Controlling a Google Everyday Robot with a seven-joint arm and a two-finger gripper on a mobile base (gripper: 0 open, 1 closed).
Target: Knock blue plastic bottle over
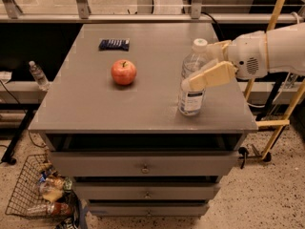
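Standing upright on the grey cabinet top, the blue plastic bottle sits in the right front part of the surface, near the front edge, with its white cap at the top and its white-and-dark-blue label facing the camera. The gripper reaches in from the right at the height of the bottle's upper half, and its jaws stand spread apart and hold nothing. The nearer cream-coloured finger crosses in front of the bottle just above the label and appears to touch it. The farther finger lies behind and to the right of the neck, so the bottle's upper part stands between the two. The white arm housing extends off the right edge of the view. A red apple rests on the top well to the left of the bottle, apart from it. A flat dark-blue snack packet lies farther back, near the rear left. Below the top are drawers with small knobs. A small clear bottle stands off the cabinet to the left, and a wire basket of items sits on the speckled floor at lower left.
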